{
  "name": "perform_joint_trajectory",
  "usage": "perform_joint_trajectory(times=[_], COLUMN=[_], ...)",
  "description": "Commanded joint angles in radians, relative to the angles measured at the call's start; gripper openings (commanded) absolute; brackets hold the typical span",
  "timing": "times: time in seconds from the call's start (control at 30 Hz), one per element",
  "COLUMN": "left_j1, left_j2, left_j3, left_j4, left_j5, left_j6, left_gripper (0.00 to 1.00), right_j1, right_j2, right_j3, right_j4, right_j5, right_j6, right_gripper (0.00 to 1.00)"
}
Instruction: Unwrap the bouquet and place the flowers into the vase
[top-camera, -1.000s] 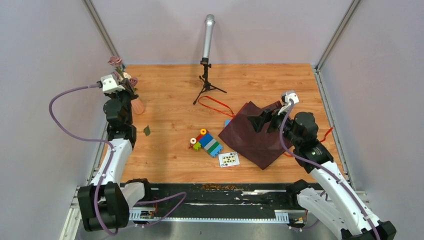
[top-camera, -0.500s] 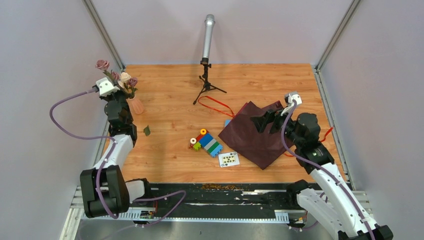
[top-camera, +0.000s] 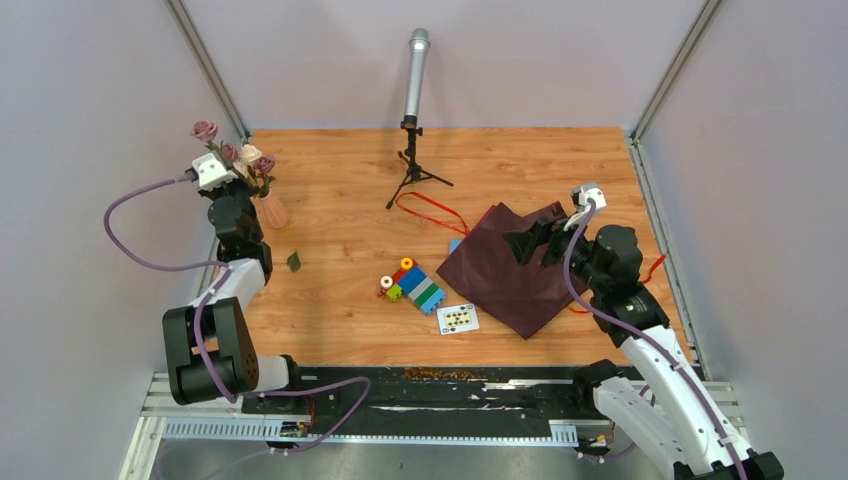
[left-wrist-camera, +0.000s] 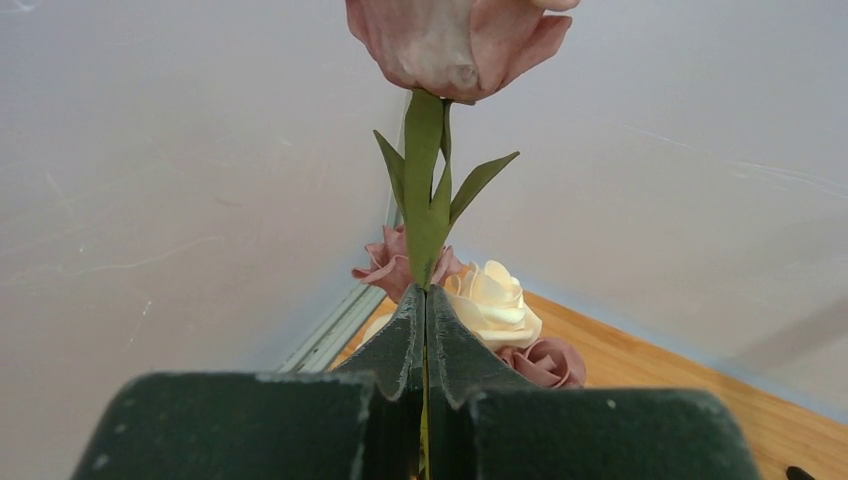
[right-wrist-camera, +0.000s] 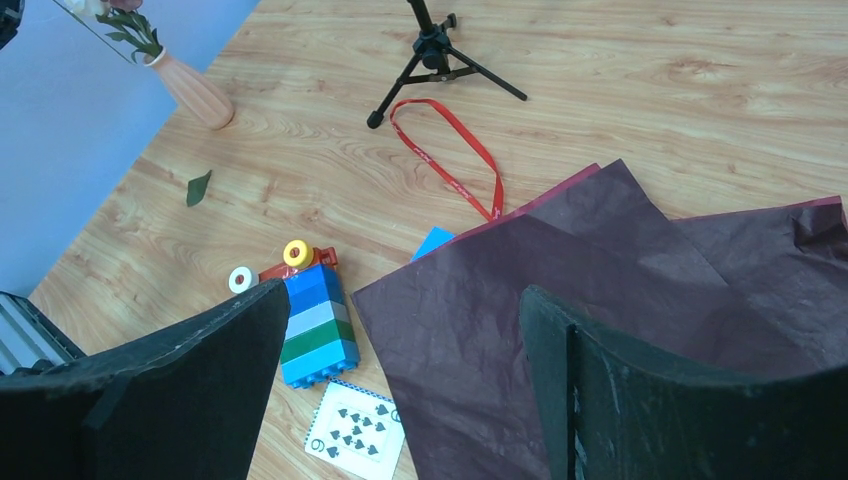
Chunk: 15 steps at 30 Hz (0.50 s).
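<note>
At the back left corner my left gripper (top-camera: 218, 160) is shut on the thin green stem (left-wrist-camera: 425, 250) of a dusty purple rose (top-camera: 204, 130), whose head (left-wrist-camera: 460, 40) rises above my fingertips. Behind it, a cream rose (left-wrist-camera: 495, 305) and purple roses (left-wrist-camera: 545, 362) stand in the salmon-pink vase (top-camera: 272, 210). The lower end of the held stem is hidden. The bouquet's maroon paper (top-camera: 510, 272) lies spread flat at the right, bare of flowers. My right gripper (top-camera: 515, 243) hovers open over the paper (right-wrist-camera: 600, 260), nothing between its fingers (right-wrist-camera: 402, 300).
A red ribbon (top-camera: 430, 210) loops beside the microphone tripod (top-camera: 415, 175); more ribbon (top-camera: 655, 268) shows at the paper's right. Stacked toy blocks (top-camera: 412, 285) and a playing card (top-camera: 458, 318) lie left of the paper. A loose leaf (top-camera: 294, 261) lies near the vase.
My left gripper has moved the purple rose slightly down and to the left; it stands above the other flowers. The right arm drew back slightly and stays open.
</note>
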<state>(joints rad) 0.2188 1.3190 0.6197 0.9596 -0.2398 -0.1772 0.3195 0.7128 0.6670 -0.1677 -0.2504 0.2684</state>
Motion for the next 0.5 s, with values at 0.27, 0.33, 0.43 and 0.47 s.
perform_joint_trajectory(times=[0.27, 0.33, 0.43, 0.47], left_j1=[0.012, 0.013, 0.013, 0.013], left_j2=[0.065, 0.075, 0.091, 0.097], left_j3=[0.077, 0.086, 0.096, 0.099], left_j4=[0.125, 0.124, 0.124, 0.127], left_j5=[0.025, 0.029, 0.038, 0.04], left_j6=[0.032, 0.039, 0.04, 0.041], left_gripper=[0.0, 0.0, 0.0, 0.0], right_j1=[-0.026, -0.03, -0.036, -0.038], right_j2=[0.027, 0.032, 0.045, 0.049], right_j3=[-0.01, -0.015, -0.022, -0.023], right_j4=[0.052, 0.064, 0.077, 0.081], right_j5=[-0.037, -0.044, -0.053, -0.057], right_j6=[0.012, 0.016, 0.023, 0.024], right_gripper=[0.86, 0.86, 0.86, 0.86])
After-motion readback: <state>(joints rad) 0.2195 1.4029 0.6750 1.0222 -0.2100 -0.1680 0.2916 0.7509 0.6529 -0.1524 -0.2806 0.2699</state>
